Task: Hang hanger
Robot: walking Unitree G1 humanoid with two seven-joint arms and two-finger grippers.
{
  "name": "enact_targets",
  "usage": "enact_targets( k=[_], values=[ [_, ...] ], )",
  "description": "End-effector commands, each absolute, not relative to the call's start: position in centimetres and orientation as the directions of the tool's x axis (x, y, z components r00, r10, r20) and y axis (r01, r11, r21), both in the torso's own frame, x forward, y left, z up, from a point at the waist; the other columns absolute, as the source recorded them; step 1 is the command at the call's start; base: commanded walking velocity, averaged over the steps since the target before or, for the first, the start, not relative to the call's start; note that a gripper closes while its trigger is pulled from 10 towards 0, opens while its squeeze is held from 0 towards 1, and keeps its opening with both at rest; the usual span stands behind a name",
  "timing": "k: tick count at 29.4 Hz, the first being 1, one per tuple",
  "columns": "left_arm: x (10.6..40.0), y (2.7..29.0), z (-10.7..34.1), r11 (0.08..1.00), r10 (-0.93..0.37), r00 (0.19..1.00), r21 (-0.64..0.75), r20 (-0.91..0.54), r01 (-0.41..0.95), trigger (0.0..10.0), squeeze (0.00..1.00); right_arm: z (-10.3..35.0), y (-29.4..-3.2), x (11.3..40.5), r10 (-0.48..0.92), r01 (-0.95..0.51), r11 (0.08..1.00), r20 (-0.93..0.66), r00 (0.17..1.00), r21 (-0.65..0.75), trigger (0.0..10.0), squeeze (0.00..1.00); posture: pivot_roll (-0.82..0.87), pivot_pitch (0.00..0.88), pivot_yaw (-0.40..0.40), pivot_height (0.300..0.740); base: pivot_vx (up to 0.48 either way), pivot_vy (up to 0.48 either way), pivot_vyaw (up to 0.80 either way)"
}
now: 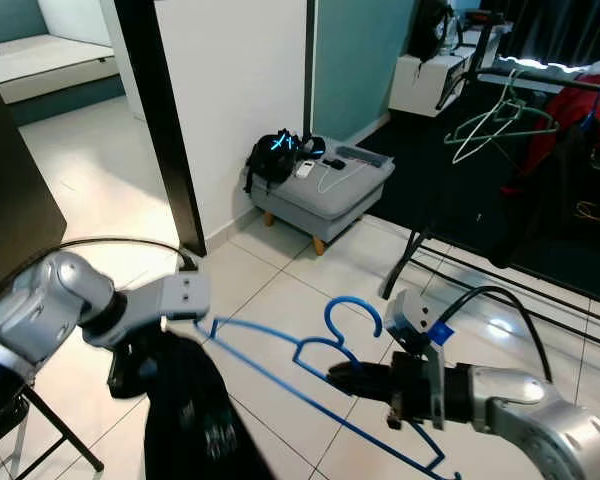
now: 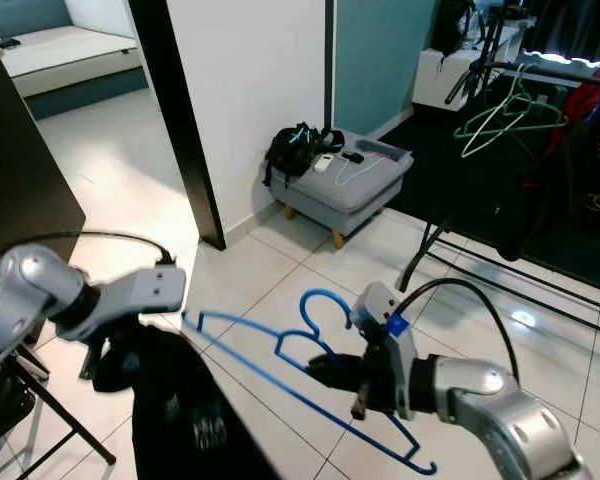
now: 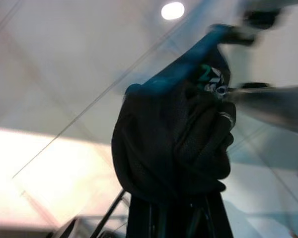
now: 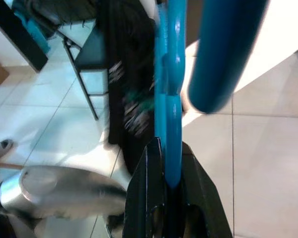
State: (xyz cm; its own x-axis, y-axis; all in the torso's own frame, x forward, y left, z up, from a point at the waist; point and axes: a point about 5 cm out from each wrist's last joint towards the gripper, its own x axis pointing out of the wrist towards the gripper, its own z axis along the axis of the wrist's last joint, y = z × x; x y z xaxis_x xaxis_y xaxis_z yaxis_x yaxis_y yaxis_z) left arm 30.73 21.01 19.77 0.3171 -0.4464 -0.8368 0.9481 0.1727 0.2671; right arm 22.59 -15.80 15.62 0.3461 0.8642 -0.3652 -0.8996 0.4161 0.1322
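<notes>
A blue wire hanger (image 1: 352, 299) is held level over the tiled floor, its hook pointing up. My right gripper (image 1: 340, 377) is shut on the hanger's neck just under the hook; in the right wrist view the blue wire (image 4: 170, 99) runs between the black fingers (image 4: 144, 198). A black garment (image 1: 195, 410) hangs from my left gripper. My left gripper (image 1: 140, 365) is buried in that cloth and shut on it; the left wrist view has the bunched black garment (image 3: 174, 148) between the fingers. A black clothes rack (image 1: 540, 70) stands far right.
A pale green hanger (image 1: 500, 120) and a red garment (image 1: 580, 110) hang on the rack. A grey ottoman (image 1: 330, 185) carrying a black bag (image 1: 275, 155) sits by the white wall. A black door frame (image 1: 165, 130) and dark furniture (image 1: 10, 190) stand at left.
</notes>
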Motion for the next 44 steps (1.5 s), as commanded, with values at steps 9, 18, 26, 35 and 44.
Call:
enact_targets(
  k=[9, 18, 26, 35, 44],
  values=[
    [33.9, 21.8, 20.7, 0.331, -0.315, 0.546, 0.449, -0.776, 0.830, 10.0, 0.00, 16.9, -17.1, 21.5, 0.835, -0.916, 0.389, -0.455, 0.308, 0.094, 10.0, 0.00, -0.02, 0.022, 0.064, 0.740, 0.000, 0.000, 0.00],
    [34.0, 19.6, 21.1, 0.304, -0.398, 0.530, 0.438, -0.748, 0.846, 10.0, 0.00, 16.9, -16.2, 22.0, 0.817, -0.906, 0.421, -0.448, 0.362, 0.037, 10.0, 0.00, -0.01, 0.022, 0.073, 0.740, 0.000, 0.000, 0.00],
    [33.4, 16.6, 22.1, 0.315, -0.553, 0.473, 0.354, -0.686, 0.881, 10.0, 0.00, 17.3, -13.6, 23.2, 0.842, -0.895, 0.445, -0.350, 0.410, 0.022, 10.0, 0.00, 0.00, 0.020, 0.072, 0.740, 0.000, 0.000, 0.00],
    [33.5, 15.2, 22.8, 0.409, -0.623, 0.483, 0.269, -0.616, 0.872, 10.0, 0.00, 18.0, -13.1, 24.9, 0.799, -0.836, 0.548, -0.287, 0.529, -0.017, 10.0, 0.00, 0.00, 0.017, 0.075, 0.740, 0.000, 0.000, 0.00],
    [34.0, 16.1, 23.0, 0.462, -0.578, 0.535, 0.293, -0.616, 0.837, 10.0, 0.00, 18.1, -14.1, 25.9, 0.744, -0.789, 0.613, -0.304, 0.595, -0.044, 10.0, 0.00, 0.00, 0.013, 0.069, 0.740, 0.000, 0.000, 0.00]
  ],
)
